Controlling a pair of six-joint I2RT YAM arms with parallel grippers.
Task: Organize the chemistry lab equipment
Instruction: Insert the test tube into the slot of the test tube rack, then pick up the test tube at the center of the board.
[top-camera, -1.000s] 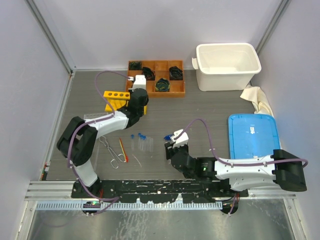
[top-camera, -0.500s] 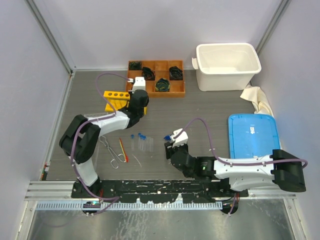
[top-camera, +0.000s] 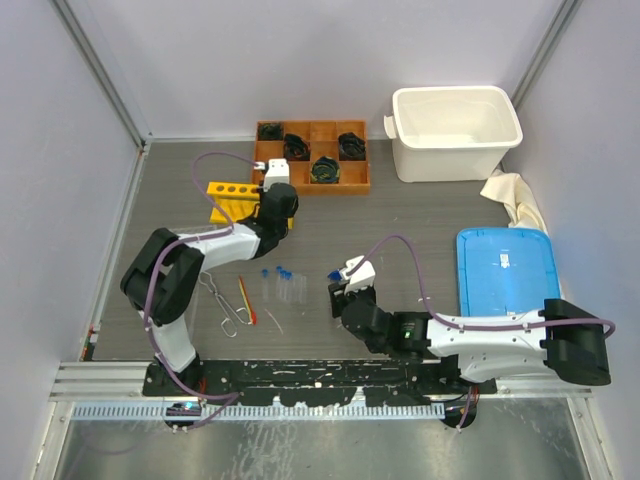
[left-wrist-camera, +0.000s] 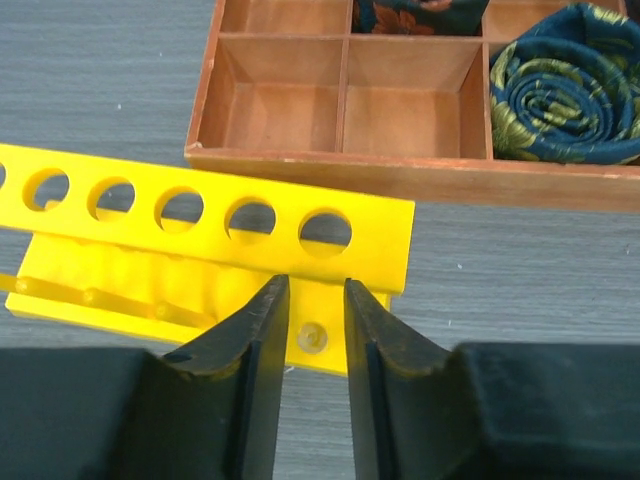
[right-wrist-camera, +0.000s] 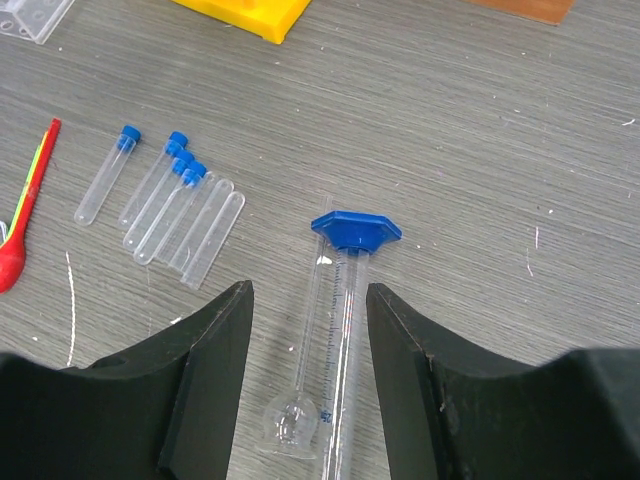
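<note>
**Left arm.** The left fingers (left-wrist-camera: 255, 340) stood a narrow gap apart, and we saw nothing pinched between them. They hung over the right end of the yellow six-hole rack (left-wrist-camera: 215, 250), close to its last hole. The rack's lower plate showed through the gap. We could not tell whether the fingers touched the rack. It stood on the worktop (top-camera: 400, 220) just beside the wooden compartment tray (left-wrist-camera: 340, 175). One tray cell held a rolled dark patterned cloth (left-wrist-camera: 565, 90).

**Right arm.** The right fingers (right-wrist-camera: 215, 360) were half open and well above the worktop, one on either side of a clear graduated tube with a blue end (right-wrist-camera: 345, 300). They gripped nothing. A thin glass piece with a round bulb (right-wrist-camera: 285, 425) lay alongside that tube.

**Other items.** Several small test tubes (right-wrist-camera: 165, 205), some with blue caps, lay flat and roughly parallel, well apart from the rack. One lay a little off from the cluster. Further left in the top view, the red-orange stick (top-camera: 244, 297) and the metal tongs (top-camera: 218, 300) lay near each other.
</note>
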